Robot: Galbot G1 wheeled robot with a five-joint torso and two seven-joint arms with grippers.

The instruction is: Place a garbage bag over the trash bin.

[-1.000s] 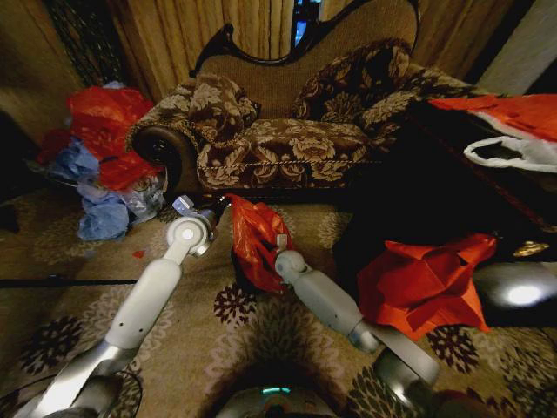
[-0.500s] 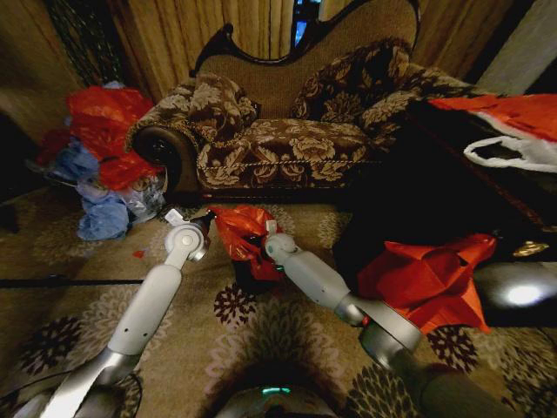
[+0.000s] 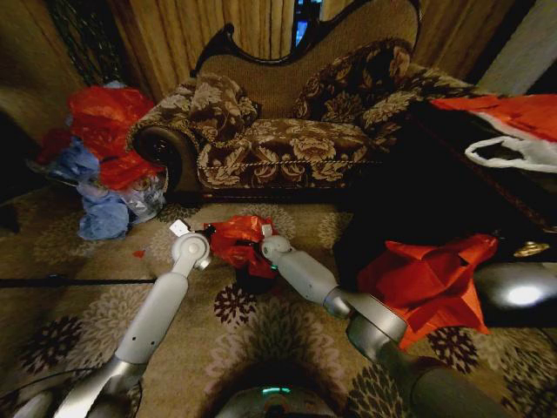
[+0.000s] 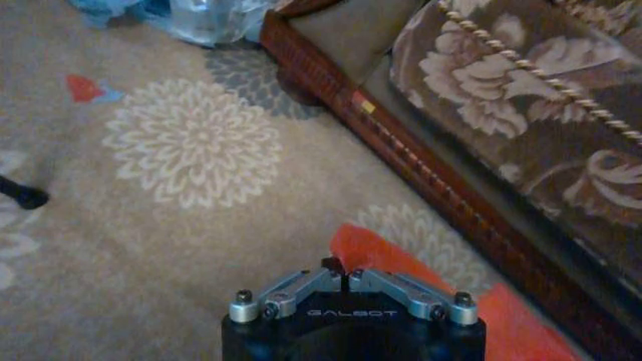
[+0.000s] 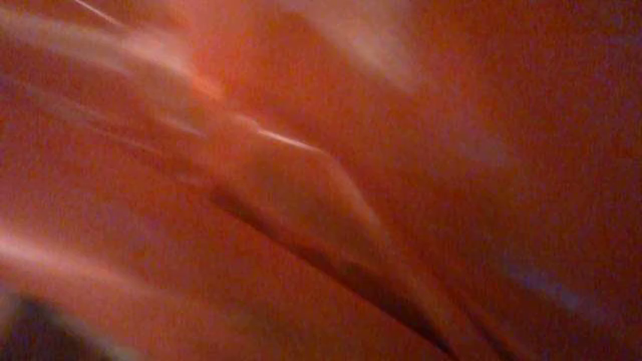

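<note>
The garbage bag (image 3: 233,240), glossy red-orange, is bunched wide between my two grippers just above the carpet. The trash bin (image 3: 255,280), small and black, peeks out beneath the bag's right half. My left gripper (image 3: 209,233) is at the bag's left edge. In the left wrist view this left gripper (image 4: 346,274) is shut, with the garbage bag's (image 4: 411,267) edge pinched at its tips. My right gripper (image 3: 258,237) is buried in the bag's right side. Crinkled red plastic of the garbage bag (image 5: 301,180) lies right against the right wrist camera.
A floral sofa (image 3: 287,131) stands close behind the bin. A heap of red and pale blue bags (image 3: 100,165) lies at the left. Another red bag (image 3: 426,279) and a white handled bag (image 3: 513,152) rest on dark furniture at the right. A black cable (image 3: 70,280) crosses the carpet.
The bag went from hanging tall between the grippers to bunched low and wide over the bin. The right gripper moved down; the left wrist dropped farther.
</note>
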